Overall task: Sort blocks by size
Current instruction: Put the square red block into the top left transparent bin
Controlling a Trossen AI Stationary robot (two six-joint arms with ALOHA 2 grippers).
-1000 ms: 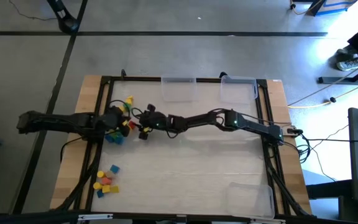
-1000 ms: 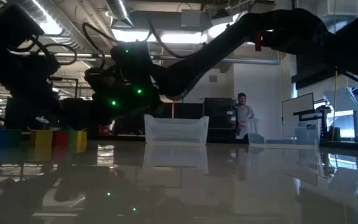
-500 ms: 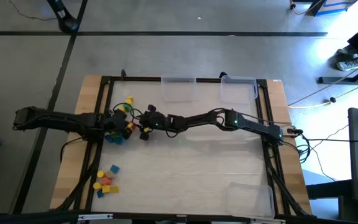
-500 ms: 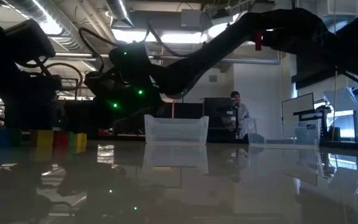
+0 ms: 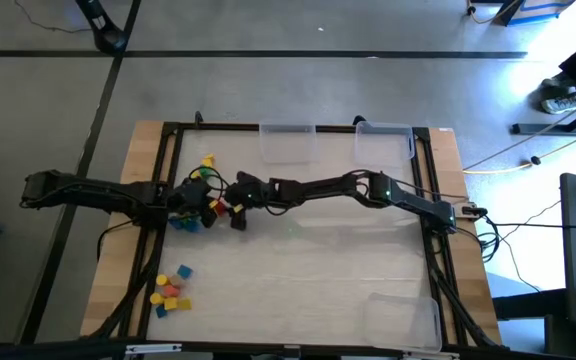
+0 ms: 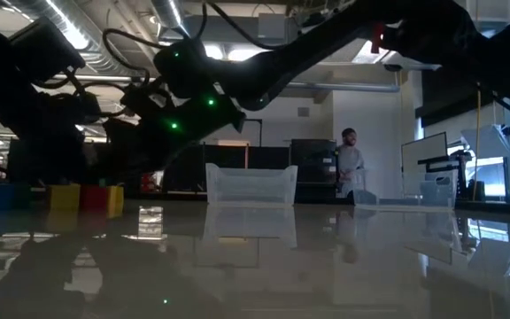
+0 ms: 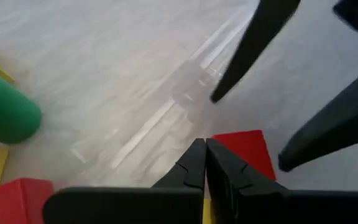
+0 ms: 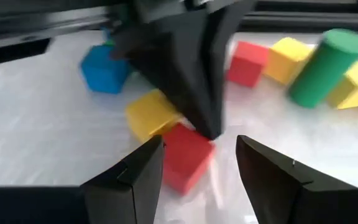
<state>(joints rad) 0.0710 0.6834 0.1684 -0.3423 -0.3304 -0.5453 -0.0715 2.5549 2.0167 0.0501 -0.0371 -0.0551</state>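
Blocks (image 5: 193, 195), matte cubes and cyls, are sitting centre-left on glossy pale table (image 5: 298, 270). Left gripper (image 7: 204, 163) is pinched closed, empty, touching red cube (image 8: 185, 155). Right gripper (image 8: 201, 165) is half open, empty, over it.

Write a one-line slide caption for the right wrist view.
Open right gripper faces a red cube beside the left gripper's shut fingers.

A person (image 6: 351, 168) stands in a workshop beneath exposed ceiling ducts (image 6: 104, 44) and strip lights (image 6: 189, 51); grey concrete floor (image 5: 268, 90) surrounds the wooden table (image 5: 298, 290).
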